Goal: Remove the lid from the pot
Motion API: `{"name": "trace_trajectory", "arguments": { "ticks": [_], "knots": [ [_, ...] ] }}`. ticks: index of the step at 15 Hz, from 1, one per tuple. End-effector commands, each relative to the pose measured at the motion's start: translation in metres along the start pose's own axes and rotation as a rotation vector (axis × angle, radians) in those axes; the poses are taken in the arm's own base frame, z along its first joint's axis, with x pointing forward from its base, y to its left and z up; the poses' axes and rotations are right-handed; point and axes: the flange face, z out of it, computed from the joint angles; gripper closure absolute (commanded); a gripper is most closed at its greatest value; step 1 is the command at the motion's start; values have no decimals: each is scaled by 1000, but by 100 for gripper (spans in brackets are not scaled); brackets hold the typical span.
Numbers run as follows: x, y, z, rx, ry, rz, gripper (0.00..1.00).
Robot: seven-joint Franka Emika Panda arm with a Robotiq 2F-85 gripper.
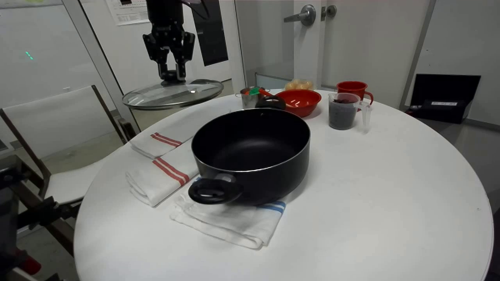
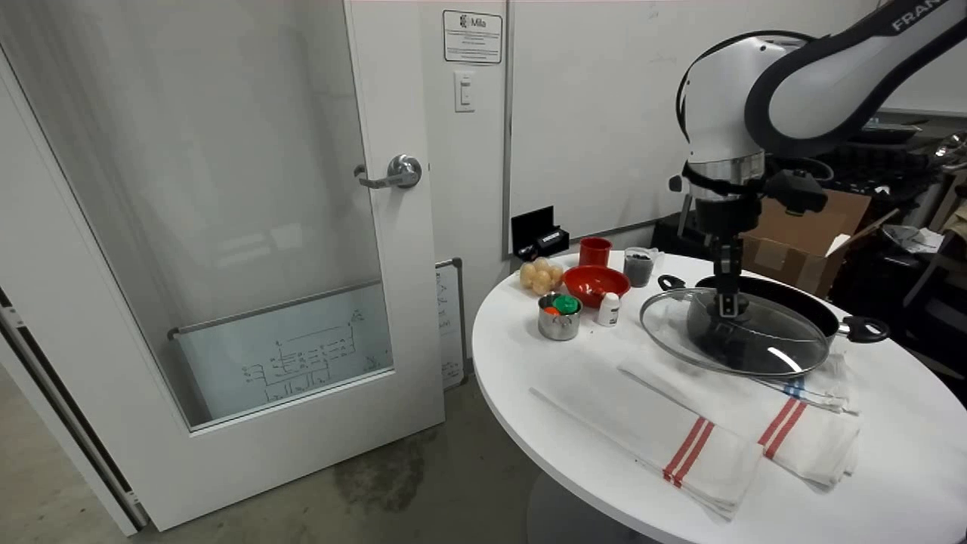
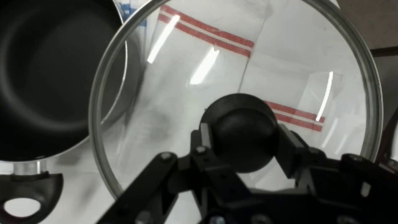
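Pinching the black knob (image 3: 244, 137) between its fingers (image 3: 289, 152), the claw (image 1: 172, 73) holds the glass lid (image 1: 195, 93) aloft, directly beneath itself. Lower, and off to one side of the claw, the uncovered black pot (image 1: 269, 183) sits on a blue-striped dish towel (image 1: 234, 223); two red-striped dish towels (image 1: 158, 183) lie below the claw, showing through the lid.

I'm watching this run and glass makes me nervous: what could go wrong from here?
The claw holds the glass lid only by its knob, in mid-air; if that slips, the lid could fall and break. In the wrist view the lid overlaps the pot, so lowering straight down might clip it. Set on the folded red-striped towels, the lid might sit unevenly.
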Motion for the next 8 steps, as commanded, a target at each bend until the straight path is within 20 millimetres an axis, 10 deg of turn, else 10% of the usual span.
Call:
{"name": "trace_trajectory", "arguments": {
  "ticks": [1, 8],
  "knots": [
    [40, -18, 16, -26, -34, -45, 75],
    [87, -23, 83, -13, -32, -76, 75]
  ]
}}
